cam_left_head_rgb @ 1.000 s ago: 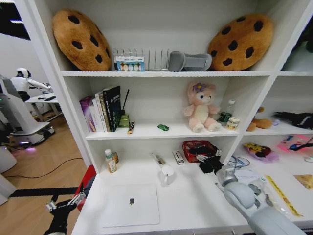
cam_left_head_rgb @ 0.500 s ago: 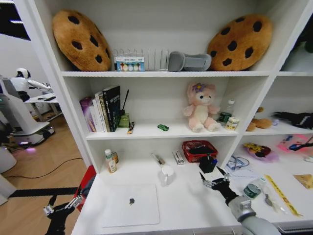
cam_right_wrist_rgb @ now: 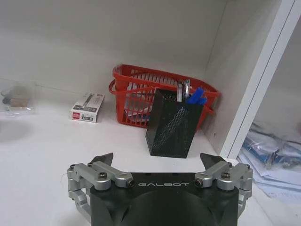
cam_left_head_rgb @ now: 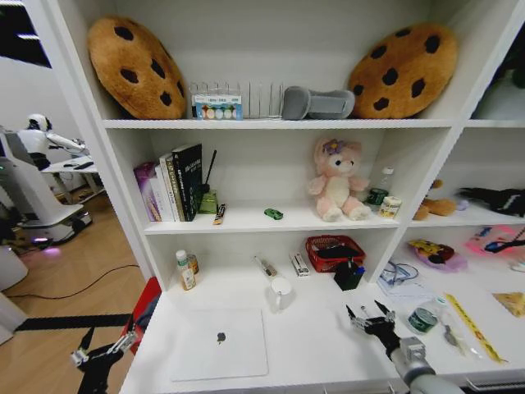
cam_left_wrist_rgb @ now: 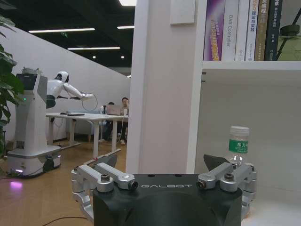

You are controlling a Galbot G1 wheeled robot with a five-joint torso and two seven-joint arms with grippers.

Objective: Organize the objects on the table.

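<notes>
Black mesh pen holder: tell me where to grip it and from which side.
Grip the black mesh pen holder by its two flat side walls, mid-height, approaching from the open desk side. It stands upright; the red wire basket sits right behind it and pens poke from its top, so a top or rear approach looks blocked. The right gripper already faces it, open.

A red basket [cam_left_head_rgb: 332, 250] sat beside a black mesh pen cup [cam_right_wrist_rgb: 174, 123]; a small box [cam_right_wrist_rgb: 87, 107], possibly staples, lay nearby. A pink plush toy [cam_left_head_rgb: 337, 180] sat above.
</notes>
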